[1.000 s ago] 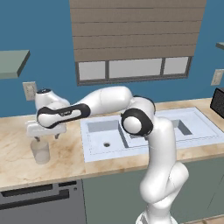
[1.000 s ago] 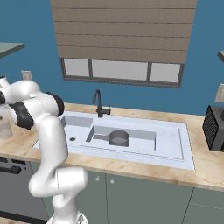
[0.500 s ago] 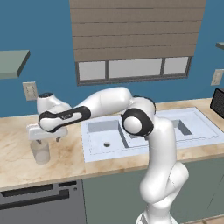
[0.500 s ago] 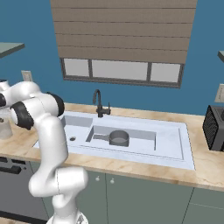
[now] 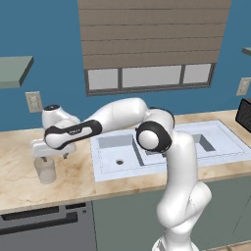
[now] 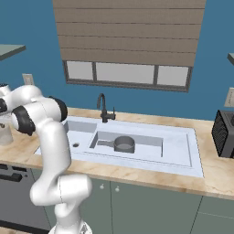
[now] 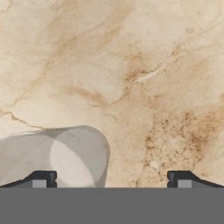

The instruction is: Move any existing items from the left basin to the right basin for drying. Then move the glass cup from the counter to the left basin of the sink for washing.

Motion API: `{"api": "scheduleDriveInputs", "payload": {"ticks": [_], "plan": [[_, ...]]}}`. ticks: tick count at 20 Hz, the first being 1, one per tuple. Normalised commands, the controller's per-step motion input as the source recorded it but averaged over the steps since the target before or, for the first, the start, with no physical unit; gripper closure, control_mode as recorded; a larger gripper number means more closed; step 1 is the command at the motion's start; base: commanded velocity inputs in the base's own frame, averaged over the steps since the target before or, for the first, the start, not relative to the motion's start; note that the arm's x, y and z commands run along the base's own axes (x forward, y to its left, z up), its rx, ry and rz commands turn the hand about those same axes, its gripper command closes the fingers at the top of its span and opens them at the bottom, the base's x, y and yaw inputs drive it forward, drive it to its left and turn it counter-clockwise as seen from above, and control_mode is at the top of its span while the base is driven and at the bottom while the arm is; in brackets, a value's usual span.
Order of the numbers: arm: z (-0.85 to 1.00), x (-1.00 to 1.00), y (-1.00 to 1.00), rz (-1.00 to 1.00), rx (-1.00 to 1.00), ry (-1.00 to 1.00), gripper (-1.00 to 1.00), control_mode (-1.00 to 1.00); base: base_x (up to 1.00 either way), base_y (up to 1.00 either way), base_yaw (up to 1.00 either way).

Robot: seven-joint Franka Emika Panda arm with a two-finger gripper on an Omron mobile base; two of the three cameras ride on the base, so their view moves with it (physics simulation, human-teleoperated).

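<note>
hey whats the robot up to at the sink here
The white arm reaches out to its left over the counter, with its open gripper just above the glass cup standing there. In the hand view the cup sits off toward one fingertip, not centred between them, and nothing is gripped yet. The dark saucepan already lies in the right basin of the sink, and the left basin has nothing in it.
</note>
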Motion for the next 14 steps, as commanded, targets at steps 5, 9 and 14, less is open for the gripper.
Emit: {"api": "scheduleDriveInputs", "payload": {"ticks": [5, 9, 14], "plan": [[-0.12, 0.00, 0.00, 0.00, 0.00, -0.03, -1.00, -1.00, 0.00, 0.00, 0.00], [-0.12, 0.00, 0.00, 0.00, 0.00, -0.03, -1.00, -1.00, 0.00, 0.00, 0.00], [-0.09, 0.01, 0.00, 0.00, 0.00, -0.02, -1.00, -1.00, 0.00, 0.00, 0.00]]}}
